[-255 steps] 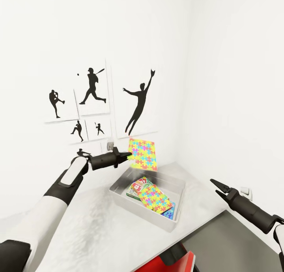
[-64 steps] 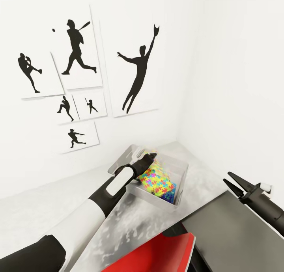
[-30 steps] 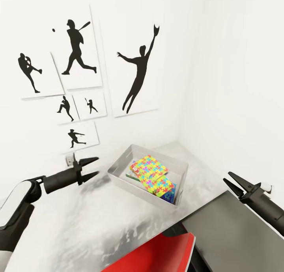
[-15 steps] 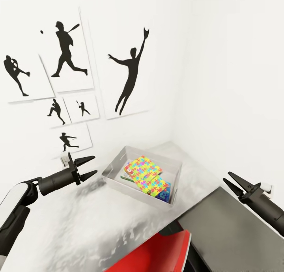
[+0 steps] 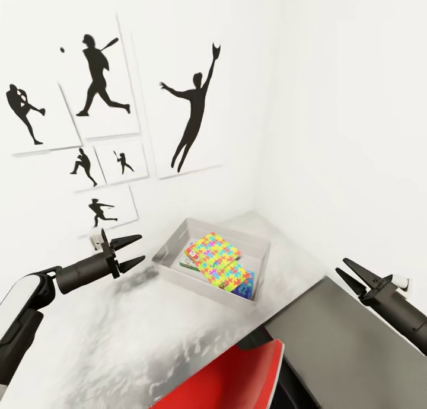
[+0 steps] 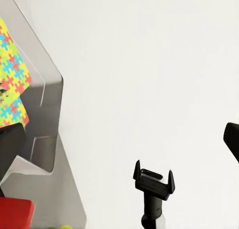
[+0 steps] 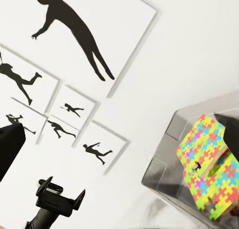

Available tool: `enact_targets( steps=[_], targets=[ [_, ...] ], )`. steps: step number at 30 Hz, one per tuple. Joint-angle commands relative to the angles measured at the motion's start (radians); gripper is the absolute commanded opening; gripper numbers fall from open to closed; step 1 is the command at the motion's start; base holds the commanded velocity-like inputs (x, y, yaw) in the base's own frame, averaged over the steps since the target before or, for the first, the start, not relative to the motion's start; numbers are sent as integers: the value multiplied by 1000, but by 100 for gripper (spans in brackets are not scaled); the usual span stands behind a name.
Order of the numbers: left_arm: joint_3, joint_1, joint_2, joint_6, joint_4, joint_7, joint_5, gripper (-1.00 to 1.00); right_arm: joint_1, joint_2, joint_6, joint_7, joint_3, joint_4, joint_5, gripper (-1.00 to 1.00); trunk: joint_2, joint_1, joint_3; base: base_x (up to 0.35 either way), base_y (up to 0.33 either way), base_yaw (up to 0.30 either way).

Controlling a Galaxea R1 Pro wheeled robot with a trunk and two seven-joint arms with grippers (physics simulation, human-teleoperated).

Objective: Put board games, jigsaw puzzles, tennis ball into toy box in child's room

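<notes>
The pale grey toy box [image 5: 168, 250] stands on the table [image 5: 118, 338] near the room's corner. Two jigsaw puzzles lie in it, one [image 5: 212, 252] overlapping the other [image 5: 232, 274]. Under them show the edges of a green-and-white board game [image 5: 187, 262] and a blue one [image 5: 248, 288]. My left gripper [image 5: 134, 250] hovers open and empty just left of the box. My right gripper [image 5: 350, 274] is open and empty, off the table's right end. A yellow-green sliver [image 6: 64, 227] at the left wrist view's edge is too small to identify.
Black baseball silhouette pictures [image 5: 193, 118] hang on the white wall behind the table. A red chair [image 5: 231, 379] stands at the table's near edge. A dark grey flat surface [image 5: 356, 350] lies below my right arm. The corner walls close in behind the box.
My left gripper carried a jigsaw puzzle down into the toy box, let it go and drew back to the left, open. Over the last second the camera shifted slightly; both grippers stayed open.
</notes>
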Motion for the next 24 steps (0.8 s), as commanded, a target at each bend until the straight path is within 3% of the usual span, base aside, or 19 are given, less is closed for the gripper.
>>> enact_targets(
  steps=[1,9,18,19,21,24],
  targets=[
    [0,-1,1,4,0,-6,-5,100,-1,0,4,4,-1,0,3,100,-2,0,-1,-234,17,-151],
    [0,-1,1,4,-5,-6,-5,100,-1,1,3,4,-1,4,4,100,-2,0,8,-242,69,-195],
    [-1,-1,6,4,-8,-7,-6,100,-1,0,3,4,-1,5,4,100,-2,0,18,-38,7,-210],
    [-1,-1,15,4,-11,-7,-5,100,-1,0,3,4,-1,5,4,100,-2,0,20,-3,1,-210],
    [-1,0,63,4,-33,-14,-2,100,-1,-2,3,4,-1,7,4,100,-2,0,22,-1,0,-210],
    [1,0,115,4,-41,-46,1,100,-1,-2,4,4,-1,7,4,100,-2,0,25,0,0,-209]
  ],
)
